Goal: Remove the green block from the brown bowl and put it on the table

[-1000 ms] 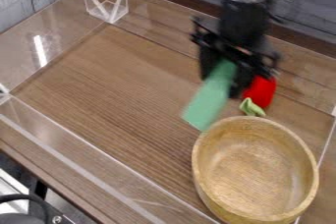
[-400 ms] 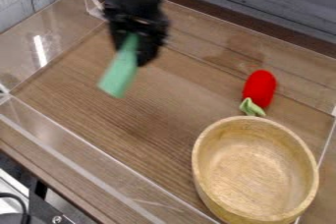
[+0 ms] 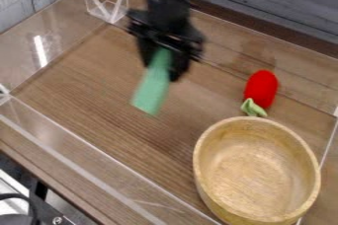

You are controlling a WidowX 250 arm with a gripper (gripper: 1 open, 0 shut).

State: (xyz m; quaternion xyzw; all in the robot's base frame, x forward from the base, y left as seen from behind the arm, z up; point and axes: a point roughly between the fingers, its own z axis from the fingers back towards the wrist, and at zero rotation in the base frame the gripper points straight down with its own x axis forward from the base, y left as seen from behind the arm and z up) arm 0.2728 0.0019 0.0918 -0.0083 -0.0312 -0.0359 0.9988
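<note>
Gripper: the black gripper (image 3: 169,55) points down over the middle of the table, its jaws pinched tight on the upper end of the green block (image 3: 156,83).
Green block: it hangs from the jaws at a slant, its free lower end swung toward the left and near side; whether that end touches the wood cannot be told.
Block's place: over the table (image 3: 93,96), well apart from the brown bowl (image 3: 256,173) and to the upper left of it.
Brown bowl: it sits at the near right corner, with nothing inside it.
Change from a second ago: then the gripper held the block just beside the bowl's far rim, next to the red object; now it is farther left, clear of the bowl.
Change from a moment ago: the gripper was then nearer the far left corner; it has since come back toward the centre and sits lower in the view.
Red object: a small rounded red piece with a green stem (image 3: 260,89) lies on the wood beyond the bowl, in the same spot in every frame.
Materials: the block is a flat, plain mid-green bar; the bowl is light-tan wood with a thick rim; the tabletop is brown wood grain.
Walls: clear acrylic walls (image 3: 53,32) stand along the table's edges.
</note>
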